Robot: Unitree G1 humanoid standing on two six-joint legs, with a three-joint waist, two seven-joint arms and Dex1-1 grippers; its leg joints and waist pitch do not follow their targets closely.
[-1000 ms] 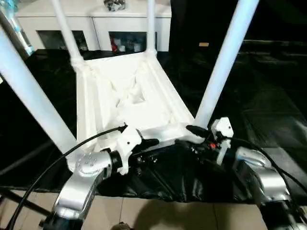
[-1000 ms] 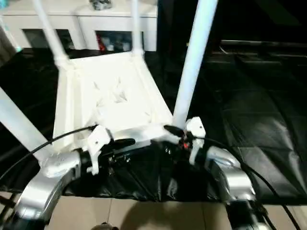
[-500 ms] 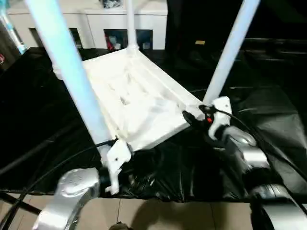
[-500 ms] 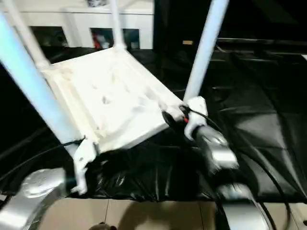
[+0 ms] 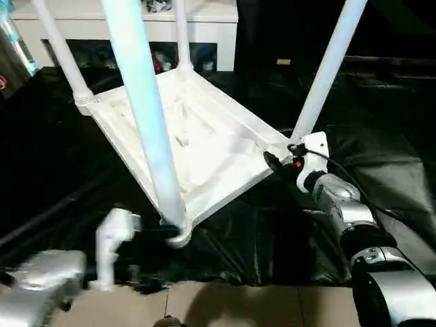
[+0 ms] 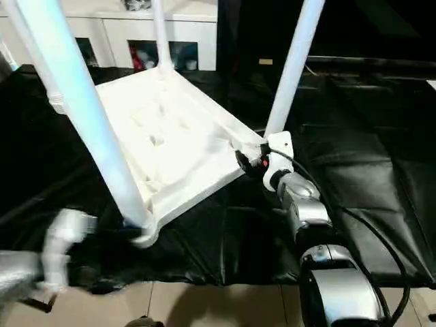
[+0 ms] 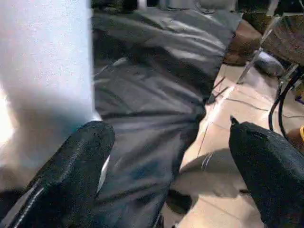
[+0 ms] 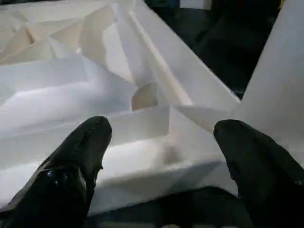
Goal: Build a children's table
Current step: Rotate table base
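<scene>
The left gripper lay low at the near edge of the black sheet, its forearm blurred; its fingers stood wide apart and held nothing, one just beside a white leg. The right gripper reached forward to the tabletop's near right corner, jaws spread, straddling the rim; contact could not be confirmed. The tabletop lay upside down and tilted, four legs standing in its sockets, tops cut off. A white cabinet stood behind.
</scene>
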